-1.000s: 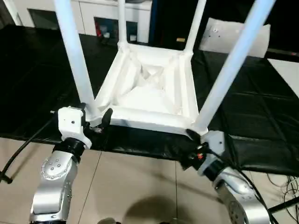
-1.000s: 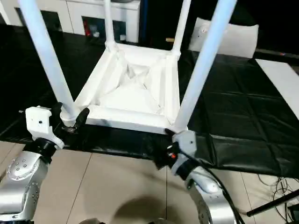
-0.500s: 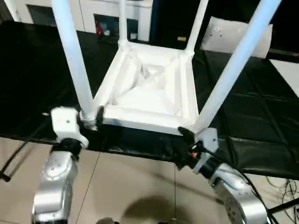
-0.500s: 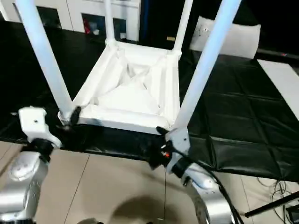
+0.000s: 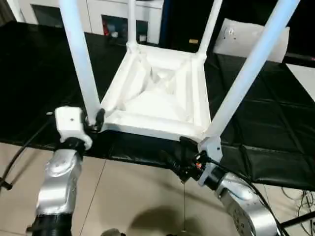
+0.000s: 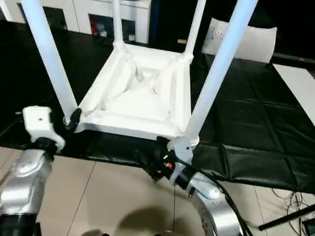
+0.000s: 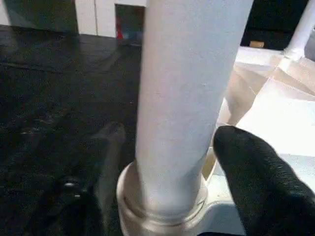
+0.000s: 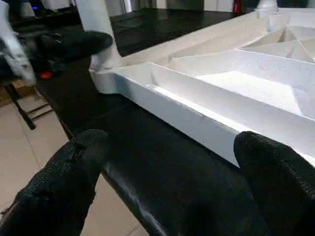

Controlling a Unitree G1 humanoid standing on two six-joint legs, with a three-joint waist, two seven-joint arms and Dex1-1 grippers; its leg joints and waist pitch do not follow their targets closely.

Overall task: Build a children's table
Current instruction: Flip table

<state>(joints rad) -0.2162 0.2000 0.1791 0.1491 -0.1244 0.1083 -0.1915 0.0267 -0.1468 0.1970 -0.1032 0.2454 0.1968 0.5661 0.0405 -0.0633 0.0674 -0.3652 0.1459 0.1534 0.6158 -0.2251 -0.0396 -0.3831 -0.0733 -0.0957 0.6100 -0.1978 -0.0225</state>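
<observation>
- Left eye view: the table [image 5: 160,93] sits upside down on the black mat [image 5: 39,73], ribbed underside up, at 12 o'clock from the robot, with all four legs standing in the corner sockets; it lies where it lay a second ago.
- The right arm has swung inward since then: the right gripper [image 5: 178,157] has left the near-right leg [image 5: 246,73] at 1 o'clock and now hangs off the mat's near edge, close under the table's front rim. In the right wrist view its two fingers [image 8: 59,182] are spread wide apart with nothing between them, the rim ahead of them.
- The left gripper [image 5: 93,120] stays at the foot of the near-left leg [image 5: 78,54], at 10 o'clock. In the left wrist view one black finger [image 7: 261,182] lies against the leg just above the socket collar [image 7: 162,216] and the other shows dimly on the far side, so it is closing on that leg but not yet clamped.
- The mat is quilted and covers the whole low surface; its front edge drops to a beige tiled floor [image 5: 123,196].
- At 1 o'clock, beyond the table, a flat white bag [image 5: 256,37] lies on the mat.
- White cabinets [image 5: 103,12] line the back at 11 o'clock.
- Black cables [image 5: 295,196] trail on the floor at 4 o'clock.
</observation>
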